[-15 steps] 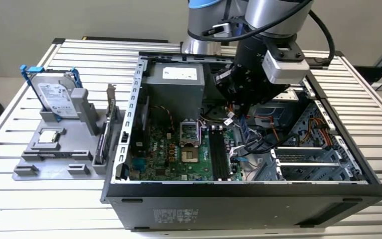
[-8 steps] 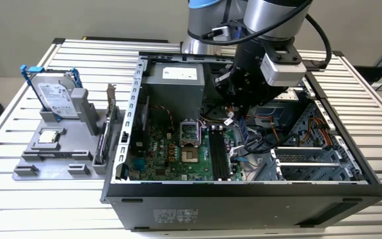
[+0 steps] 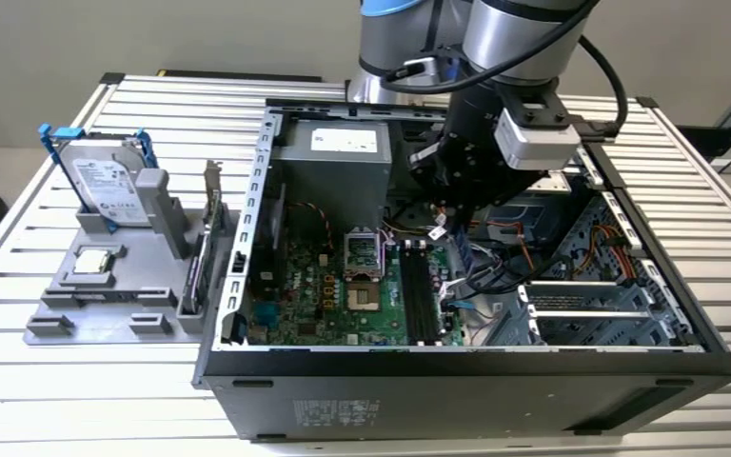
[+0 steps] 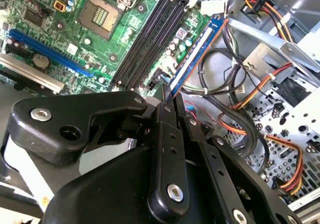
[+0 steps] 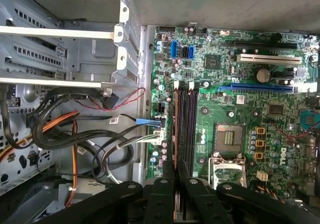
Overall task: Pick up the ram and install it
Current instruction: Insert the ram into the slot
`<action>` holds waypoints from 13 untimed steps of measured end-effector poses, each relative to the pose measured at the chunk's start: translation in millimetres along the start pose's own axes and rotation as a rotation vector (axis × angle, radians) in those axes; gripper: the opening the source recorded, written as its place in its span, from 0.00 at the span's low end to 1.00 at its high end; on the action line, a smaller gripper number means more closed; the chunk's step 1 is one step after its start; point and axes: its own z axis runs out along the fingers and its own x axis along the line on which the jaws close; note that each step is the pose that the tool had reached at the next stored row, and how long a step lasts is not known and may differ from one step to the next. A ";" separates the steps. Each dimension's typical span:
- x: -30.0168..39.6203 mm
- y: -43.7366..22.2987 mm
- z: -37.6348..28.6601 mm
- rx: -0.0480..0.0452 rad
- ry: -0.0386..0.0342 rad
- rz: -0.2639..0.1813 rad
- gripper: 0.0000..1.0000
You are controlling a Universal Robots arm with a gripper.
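Fibreglass board, thin and narrow, is what the ram (image 4: 193,53) amounts to. I judge it light and stiff along its length but fragile: it should not be bent or twisted, and the chips and contact edge are best left untouched. The sensible hold looks to be across the two flat faces near the middle of the upper edge, leaving the contact edge free.

The end effector (image 5: 175,167) has its fingers (image 4: 165,134) drawn nearly together, with just the board's thickness between them, and the ram is pinched there. In the second wrist view the stick runs out past the fingertips, showing a bluish edge and a pale label. In the first wrist view its thin upper edge is a line between the tips.

The ram hangs under the end effector inside the open computer case (image 3: 467,367), on the cable side of the black memory slots (image 5: 187,129) on the motherboard (image 5: 240,99). It is not lined up with the slot nearest the cables (image 5: 90,134), and its contact edge does not touch that slot. In the exterior view it looks raised and a little tilted. The hard drive (image 3: 102,176) stands well apart from the end effector, in a grey holder (image 3: 111,303) outside the case on the slatted surface (image 3: 35,400).
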 end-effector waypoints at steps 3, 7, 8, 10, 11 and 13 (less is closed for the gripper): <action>0.0 -0.9 2.3 -0.0031 -0.0002 0.000 0.00; 0.0 -1.7 5.4 -0.0074 -0.0003 0.000 0.00; 0.0 -1.9 6.1 -0.0085 -0.0003 0.001 0.00; 0.0 -2.3 7.4 -0.0111 -0.0004 0.001 0.00; 0.0 -2.5 8.1 -0.0125 -0.0004 0.001 0.00; 0.0 -2.9 9.3 -0.0154 -0.0005 0.001 0.00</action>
